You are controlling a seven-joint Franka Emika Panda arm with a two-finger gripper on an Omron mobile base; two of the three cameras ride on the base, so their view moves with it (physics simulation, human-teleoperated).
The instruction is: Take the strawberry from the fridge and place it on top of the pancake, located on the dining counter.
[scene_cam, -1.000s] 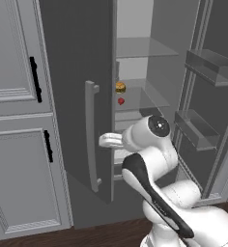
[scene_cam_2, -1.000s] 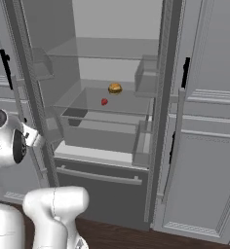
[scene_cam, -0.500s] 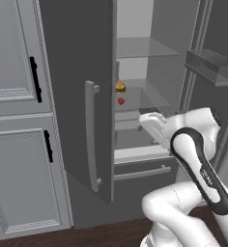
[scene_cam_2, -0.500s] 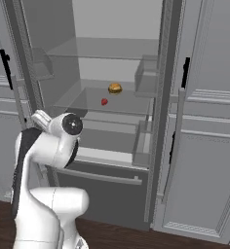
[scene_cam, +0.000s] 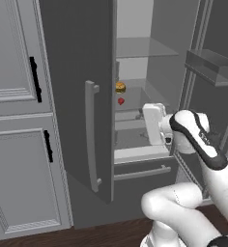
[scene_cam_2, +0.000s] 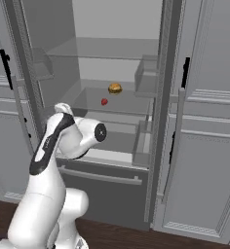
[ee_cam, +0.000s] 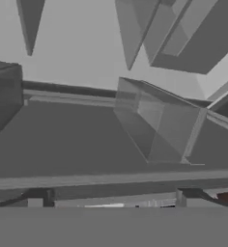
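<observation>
left base view: tiny red strawberry [scene_cam: 121, 101] on glass shelf in open dark grey fridge [scene_cam: 77, 96], just below small brown burger [scene_cam: 120, 87]. gripper [ee_cam: 113, 202] jaws wide apart, holding nothing, aimed into fridge interior.

A small brown burger [scene_cam: 120, 87] sits on a glass shelf. Light grey cabinets [scene_cam: 19, 120] stand over a dark wood floor [scene_cam_2: 136, 236].
</observation>
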